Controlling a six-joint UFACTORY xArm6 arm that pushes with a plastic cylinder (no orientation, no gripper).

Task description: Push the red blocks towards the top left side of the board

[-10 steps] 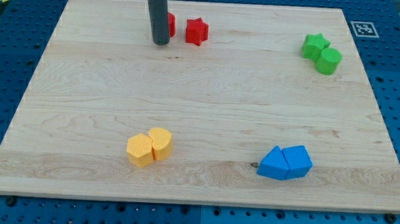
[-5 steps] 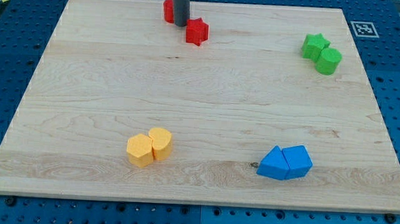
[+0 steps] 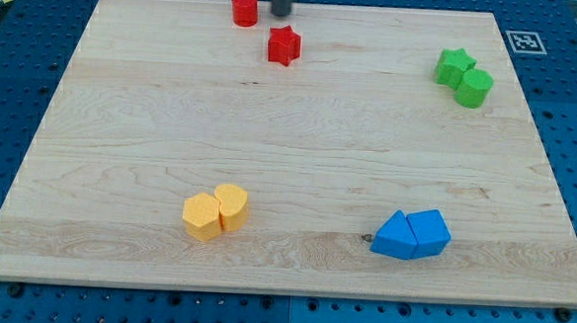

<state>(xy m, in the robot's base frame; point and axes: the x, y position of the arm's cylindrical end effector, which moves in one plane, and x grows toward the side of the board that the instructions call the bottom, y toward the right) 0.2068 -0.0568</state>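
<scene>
A red cylinder [image 3: 244, 9] stands near the top edge of the wooden board [image 3: 290, 132], left of centre. A red star [image 3: 284, 46] lies just below and to its right. My tip [image 3: 280, 13] is at the very top of the view, between the two red blocks, to the right of the cylinder and above the star. It touches neither block as far as I can see. Only the lowest part of the rod shows.
A green star [image 3: 455, 63] and a green cylinder [image 3: 474, 87] sit together at the upper right. Two yellow blocks [image 3: 215, 212] sit at the lower left. Two blue blocks [image 3: 412, 234] sit at the lower right. A marker tag [image 3: 525, 41] is at the top right corner.
My tip has moved up and to the right, from left of the red cylinder, past it, to above the red star. The cylinder, hidden before, now shows fully.
</scene>
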